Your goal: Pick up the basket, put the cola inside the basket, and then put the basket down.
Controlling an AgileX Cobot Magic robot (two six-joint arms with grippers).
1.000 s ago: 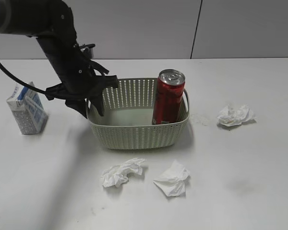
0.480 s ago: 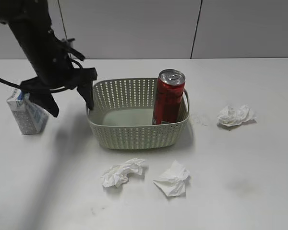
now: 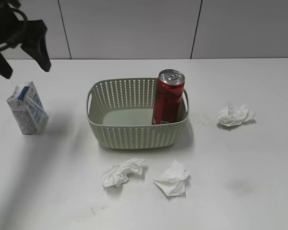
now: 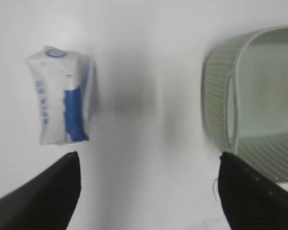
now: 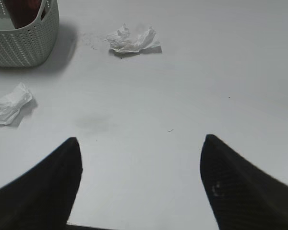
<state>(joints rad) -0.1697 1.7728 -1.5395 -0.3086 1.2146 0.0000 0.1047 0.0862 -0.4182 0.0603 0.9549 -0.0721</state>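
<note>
1. My left gripper (image 3: pixel 21 45) hangs high at the upper left of the exterior view, above the table (image 3: pixel 240 182), with its fingers spread wide and nothing between them.
2. In the left wrist view the two dark fingertips (image 4: pixel 48 191) stand far apart at the bottom corners, with only bare table between.
3. My right gripper (image 5: pixel 141 187) is released too; its two fingers (image 5: pixel 36 187) stand wide over bare table, well apart from every object.
4. Under my left gripper and a little ahead stands the carton (image 3: pixel 27 107), white and blue, upright, alone on the table.
5. To the right of the carton, not touching it, the basket (image 3: pixel 134 132) rests flat on the table near the middle.
6. The cola (image 3: pixel 168 97) stands upright inside the basket, at its right end, against the wall; its silver top rises above the rim.
7. Two crumpled tissues (image 3: pixel 122 172) lie in front of the basket, close to each other.
8. A third tissue (image 3: pixel 235 115) lies to the right of the basket, apart from it.
</note>
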